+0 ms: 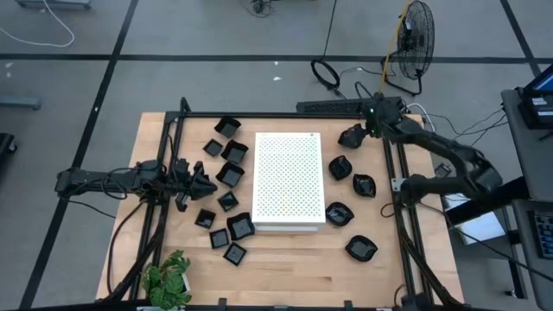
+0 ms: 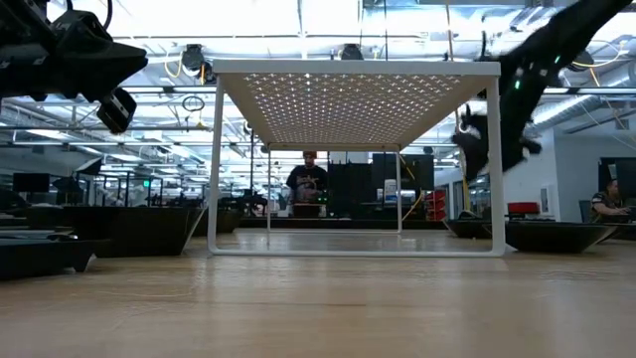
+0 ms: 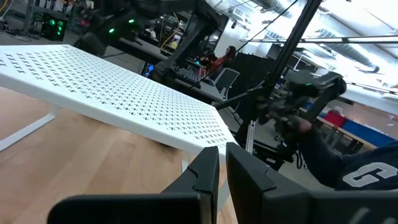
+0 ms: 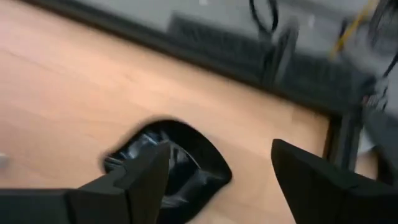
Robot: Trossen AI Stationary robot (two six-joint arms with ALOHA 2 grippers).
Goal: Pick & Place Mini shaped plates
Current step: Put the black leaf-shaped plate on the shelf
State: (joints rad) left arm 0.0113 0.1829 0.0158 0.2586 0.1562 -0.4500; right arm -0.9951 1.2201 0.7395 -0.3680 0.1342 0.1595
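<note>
White perforated board mid-table, potted plant near corner, fan beyond.

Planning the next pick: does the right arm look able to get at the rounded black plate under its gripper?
Probably yes. The right gripper is open above the rounded plate by the table's far right corner, with bare wood around it and nothing in between.

Quick head count across the table: nine square black dishes sit left of the white board, and five rounded black dishes right of it, one of them at a gripper. That's fourteen dishes. One board, one potted plant, two arms, and one fan on the floor.
</note>
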